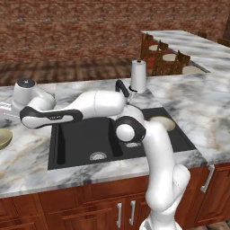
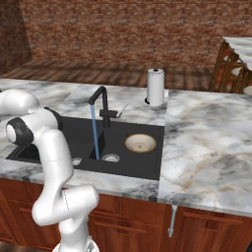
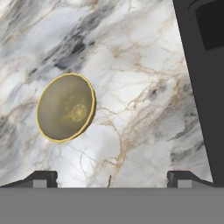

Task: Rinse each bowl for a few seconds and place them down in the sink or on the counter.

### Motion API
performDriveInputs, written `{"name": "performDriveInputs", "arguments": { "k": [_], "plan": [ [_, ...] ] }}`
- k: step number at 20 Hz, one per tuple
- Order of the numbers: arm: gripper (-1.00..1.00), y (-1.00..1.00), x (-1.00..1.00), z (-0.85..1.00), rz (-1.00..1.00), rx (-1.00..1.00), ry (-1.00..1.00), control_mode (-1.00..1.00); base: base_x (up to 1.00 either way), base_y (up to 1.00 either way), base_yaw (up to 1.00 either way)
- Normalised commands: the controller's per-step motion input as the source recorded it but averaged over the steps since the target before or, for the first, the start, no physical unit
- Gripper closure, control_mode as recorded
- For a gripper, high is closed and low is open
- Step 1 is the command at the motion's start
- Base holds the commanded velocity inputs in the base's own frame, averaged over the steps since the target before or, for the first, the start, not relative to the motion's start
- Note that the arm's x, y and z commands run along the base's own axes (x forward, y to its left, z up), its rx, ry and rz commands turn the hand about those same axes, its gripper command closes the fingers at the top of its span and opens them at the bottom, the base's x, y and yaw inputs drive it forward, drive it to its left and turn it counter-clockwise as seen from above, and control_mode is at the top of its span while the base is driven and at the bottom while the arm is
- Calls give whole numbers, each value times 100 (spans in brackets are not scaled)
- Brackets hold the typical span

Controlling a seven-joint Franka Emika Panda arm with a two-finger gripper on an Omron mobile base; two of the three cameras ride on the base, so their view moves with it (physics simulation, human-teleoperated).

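gripper point(image 3: 112, 177): jaws spread wide, holding nothing, poised over bare marble left of the sink.
olive-tan bowl point(image 3: 65, 107): upright on the counter point(image 3: 131, 87), well left of the sink, ahead of the left fingertip; judged the next pick, so centre one rim edge between the jaws before descending.
sink point(image 2: 147, 170): water runs from the faucet point(image 2: 98, 101).
cream-rimmed bowl point(image 2: 140, 143): rests on the sink's right drainboard.

Bare tabletop point(image 3: 144, 109) rings the olive bowl point(image 3: 65, 107) beneath the wide-apart tool point(image 3: 112, 177); the sink point(image 3: 201, 78) edge borders one side.
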Motion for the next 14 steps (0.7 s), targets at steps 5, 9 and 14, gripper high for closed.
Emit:
{"name": "performDriveInputs", "arguments": {
  "k": [5, 9, 14],
  "plan": [
    [-100, 1, 22, -15, 2, 0, 0, -100, 0, 0, 0],
    [-100, 10, 13, -17, 2, 0, 0, -100, 0, 0, 0],
    [-100, 12, 10, -17, 1, 0, 0, -100, 0, 0, 0]
  ]
}}
